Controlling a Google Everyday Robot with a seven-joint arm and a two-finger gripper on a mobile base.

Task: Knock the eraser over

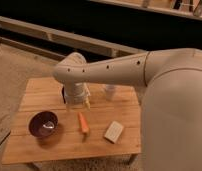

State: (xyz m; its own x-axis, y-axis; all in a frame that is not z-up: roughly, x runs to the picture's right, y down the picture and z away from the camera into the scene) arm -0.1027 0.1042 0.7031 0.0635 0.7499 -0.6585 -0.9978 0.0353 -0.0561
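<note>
My arm reaches in from the right over a wooden table [49,142]. My gripper [77,104] points down over the middle back of the table. A small black narrow block, the eraser [63,93], shows just at the left edge of the gripper, and the gripper hides most of it. It looks upright, close beside the gripper; I cannot tell whether they touch.
A purple bowl [43,124] sits at the front left. An orange carrot [83,122] lies just in front of the gripper. A pale flat block [114,131] lies at the front right. A white cup [110,92] stands at the back. The floor around the table is carpet.
</note>
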